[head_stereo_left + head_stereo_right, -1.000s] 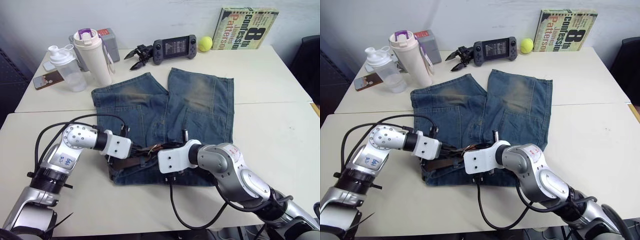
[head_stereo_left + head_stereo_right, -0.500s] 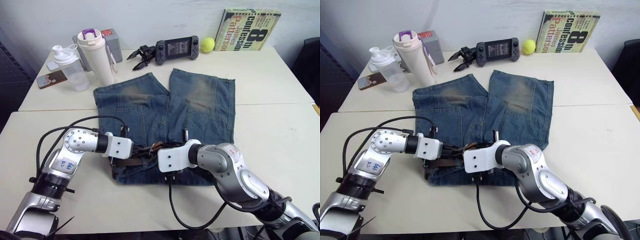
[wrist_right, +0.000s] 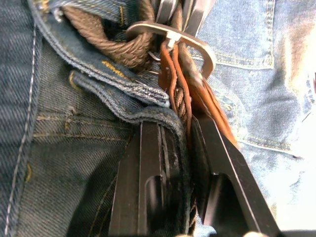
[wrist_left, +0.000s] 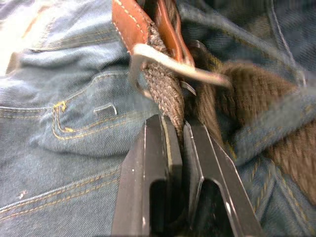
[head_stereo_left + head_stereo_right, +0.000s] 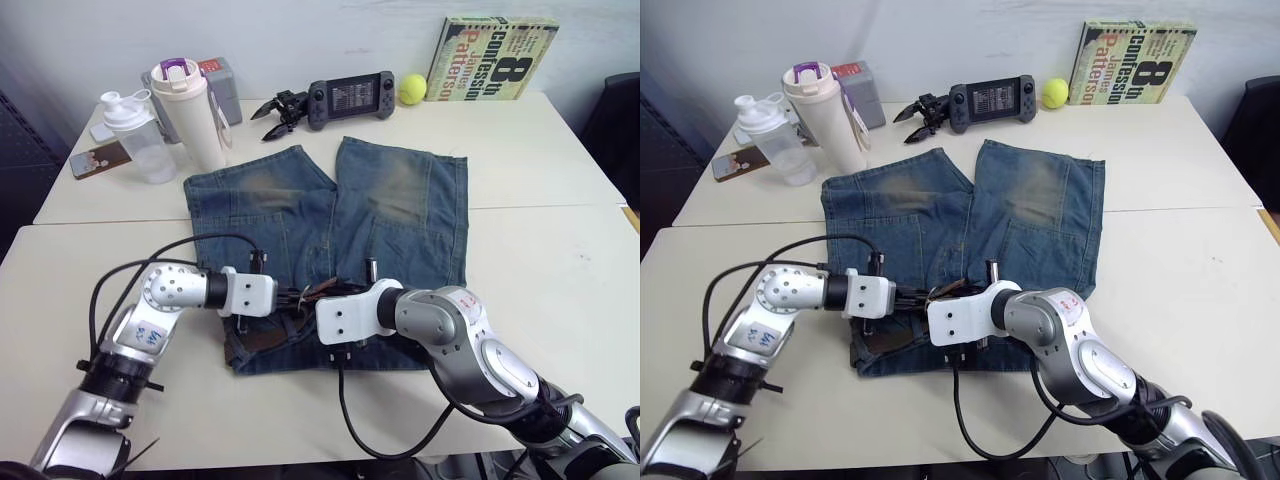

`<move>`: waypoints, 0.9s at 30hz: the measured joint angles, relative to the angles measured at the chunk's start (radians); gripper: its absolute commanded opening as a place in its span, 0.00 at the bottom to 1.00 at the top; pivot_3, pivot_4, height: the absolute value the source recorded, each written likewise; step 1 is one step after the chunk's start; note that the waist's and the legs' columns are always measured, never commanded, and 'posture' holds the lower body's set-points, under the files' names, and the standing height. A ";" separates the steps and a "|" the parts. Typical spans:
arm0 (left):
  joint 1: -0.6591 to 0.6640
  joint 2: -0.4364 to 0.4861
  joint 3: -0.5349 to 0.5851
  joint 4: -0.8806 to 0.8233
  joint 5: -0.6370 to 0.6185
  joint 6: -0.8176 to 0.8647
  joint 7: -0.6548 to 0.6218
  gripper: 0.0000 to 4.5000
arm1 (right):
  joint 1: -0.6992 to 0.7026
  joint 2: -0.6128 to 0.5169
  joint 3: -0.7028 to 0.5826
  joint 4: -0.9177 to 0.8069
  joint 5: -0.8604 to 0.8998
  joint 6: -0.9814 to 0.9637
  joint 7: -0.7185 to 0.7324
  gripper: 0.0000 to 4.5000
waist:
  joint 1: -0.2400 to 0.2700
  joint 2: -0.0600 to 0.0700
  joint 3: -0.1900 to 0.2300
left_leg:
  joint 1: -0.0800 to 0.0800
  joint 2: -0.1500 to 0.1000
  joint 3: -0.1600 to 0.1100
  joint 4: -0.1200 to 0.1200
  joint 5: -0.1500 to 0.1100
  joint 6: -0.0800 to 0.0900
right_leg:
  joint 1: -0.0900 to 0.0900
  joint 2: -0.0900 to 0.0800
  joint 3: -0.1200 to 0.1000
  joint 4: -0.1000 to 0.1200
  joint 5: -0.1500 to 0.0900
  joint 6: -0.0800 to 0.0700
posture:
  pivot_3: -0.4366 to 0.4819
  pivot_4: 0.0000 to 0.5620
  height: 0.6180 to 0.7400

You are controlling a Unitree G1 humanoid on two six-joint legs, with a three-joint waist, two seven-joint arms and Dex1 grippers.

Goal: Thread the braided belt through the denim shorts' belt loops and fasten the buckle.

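Since a second ago our left gripper (image 5: 290, 297) has slid inward along the waistband toward our right gripper (image 5: 312, 296), and the waistband edge beneath it now looks more bunched; the right arm has barely shifted.

In the left eye view, we see the denim shorts (image 5: 330, 235) spread flat on the table (image 5: 560, 250), legs pointing away from us. Our two grippers meet nose to nose over the middle of the waistband, and the braided belt (image 5: 262, 338) shows as a brown strip just below the left gripper.

The right eye view gives the same layout: beyond the shorts, well apart from both grippers, stand a white shaker bottle (image 5: 825, 115), a clear bottle (image 5: 768, 138), a game controller (image 5: 988, 101), a tennis ball (image 5: 1055, 92) and a book (image 5: 1132, 55).

From the left wrist, our fingers (image 4: 153, 182) are closed on the dark woven belt, which runs straight out from the fingertips into the buckle (image 4: 173, 66). The metal frame lies just ahead of the tips, with tan leather passing through it and denim on both sides.

From the right wrist, our fingers (image 3: 150, 177) are clamped on a fold of denim waistband together with the belt's tan leather strap (image 3: 180, 91). The buckle sits just ahead of the tips, and the woven part curls under a belt loop (image 3: 126, 79) beside it.
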 measured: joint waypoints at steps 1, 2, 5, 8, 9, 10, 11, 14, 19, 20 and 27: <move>0.000 -0.013 -0.003 -0.002 0.008 0.007 0.013 0.00 | 0.002 0.000 -0.002 0.000 -0.003 0.001 0.001 0.01 | 0.002 0.000 0.000 | 0.000 0.000 0.000 0.000 0.000 0.000 | 0.000 0.000 0.000 0.000 0.000 0.000 | 0.48 0.27 0.99; -0.003 -0.027 -0.007 -0.002 0.017 0.017 0.028 0.00 | 0.008 -0.001 -0.007 0.000 -0.005 0.002 0.002 0.01 | 0.004 0.000 0.000 | 0.000 -0.001 0.000 0.000 0.000 0.000 | 0.000 0.000 0.000 0.000 0.000 0.000 | 0.48 0.27 0.99; -0.020 -0.060 -0.015 0.016 0.038 0.028 0.055 0.00 | 0.021 -0.006 -0.024 0.000 -0.007 0.004 0.008 0.01 | 0.013 0.000 0.000 | 0.000 -0.002 0.001 0.000 0.000 0.000 | 0.000 0.001 0.000 0.000 0.000 0.000 | 0.48 0.27 0.99; -0.025 -0.083 -0.017 0.022 0.040 0.041 0.066 0.00 | 0.037 0.000 -0.045 -0.007 -0.002 0.027 0.027 0.01 | 0.021 0.000 0.000 | 0.000 -0.003 0.001 0.001 0.000 0.000 | 0.001 0.000 0.000 0.001 0.000 0.000 | 0.48 0.27 0.99; -0.025 -0.087 -0.018 0.022 0.040 0.043 0.065 0.00 | 0.044 0.009 -0.049 -0.013 -0.002 0.048 0.034 0.01 | 0.021 0.000 0.000 | 0.000 -0.003 0.001 0.001 0.000 0.000 | 0.001 0.000 0.000 0.001 0.000 0.000 | 0.48 0.27 0.99; -0.024 -0.089 -0.019 0.022 0.040 0.045 0.064 0.00 | 0.049 0.012 -0.051 -0.016 -0.002 0.056 0.035 0.13 | 0.021 0.000 0.000 | 0.000 -0.003 0.001 0.001 0.000 0.000 | 0.001 0.000 0.000 0.001 0.000 0.000 | 0.48 0.27 0.99; -0.020 -0.092 -0.020 0.018 0.039 0.049 0.062 0.00 | 0.058 0.020 -0.056 -0.022 -0.002 0.073 0.036 0.24 | 0.021 0.000 -0.001 | 0.000 -0.003 0.000 0.001 0.000 0.000 | 0.001 0.000 0.000 0.001 0.000 0.000 | 0.48 0.27 0.99; -0.008 -0.101 -0.020 0.013 0.039 0.050 0.065 0.00 | 0.091 0.057 -0.075 -0.039 0.017 0.146 0.039 0.48 | 0.022 0.000 -0.001 | 0.000 -0.003 0.000 0.001 0.000 0.000 | 0.001 0.000 0.000 0.001 0.000 0.000 | 0.48 0.27 0.99; -0.004 -0.119 -0.030 0.013 0.041 0.047 0.077 0.00 | 0.142 0.057 -0.115 -0.131 0.077 0.283 0.079 0.96 | 0.025 0.000 -0.001 | 0.000 -0.006 -0.001 0.001 0.000 0.001 | 0.001 0.000 0.000 0.001 0.000 0.000 | 0.48 0.27 0.99; -0.004 -0.120 -0.036 0.014 0.045 0.041 0.082 0.00 | 0.156 0.045 -0.149 -0.184 0.105 0.342 0.101 0.96 | 0.026 0.000 -0.001 | 0.000 -0.006 -0.001 0.001 -0.001 0.002 | 0.001 0.000 0.000 0.001 0.000 0.000 | 0.48 0.27 0.99; 0.002 -0.123 -0.056 0.013 0.049 0.026 0.092 0.00 | 0.128 -0.020 -0.413 -0.308 0.302 0.647 0.194 0.96 | 0.025 0.000 -0.002 | 0.000 -0.010 -0.001 0.001 -0.002 0.004 | 0.004 0.000 0.000 -0.001 0.000 0.000 | 0.48 0.27 0.99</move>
